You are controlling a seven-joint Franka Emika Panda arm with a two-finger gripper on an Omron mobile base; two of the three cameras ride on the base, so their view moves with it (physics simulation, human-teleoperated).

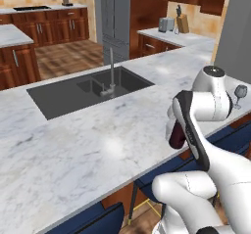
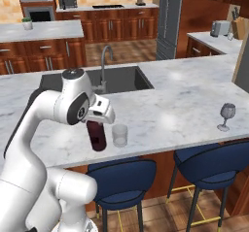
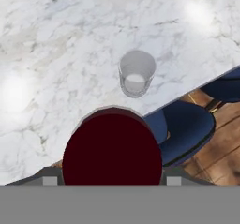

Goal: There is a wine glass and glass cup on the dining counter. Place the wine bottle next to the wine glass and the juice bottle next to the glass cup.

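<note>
Hiding behind the arm, dark red bottle (image 2: 97, 135) (label unseen), glass cup (image 2: 119, 135) beside.

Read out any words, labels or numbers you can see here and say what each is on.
None can be read.
The dark red bottle in the gripper shows no label.
The glass cup and wine glass are plain.
The counter bears only veining.
Appliances at the back are too small to read.

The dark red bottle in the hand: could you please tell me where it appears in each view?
Left base view: dark red bottle, right of centre, partly behind the arm.
Right base view: left of centre, beside the glass cup.
Hand view: bottom centre, seen from above.
Shared landmark: front edge of the dining counter.
</note>
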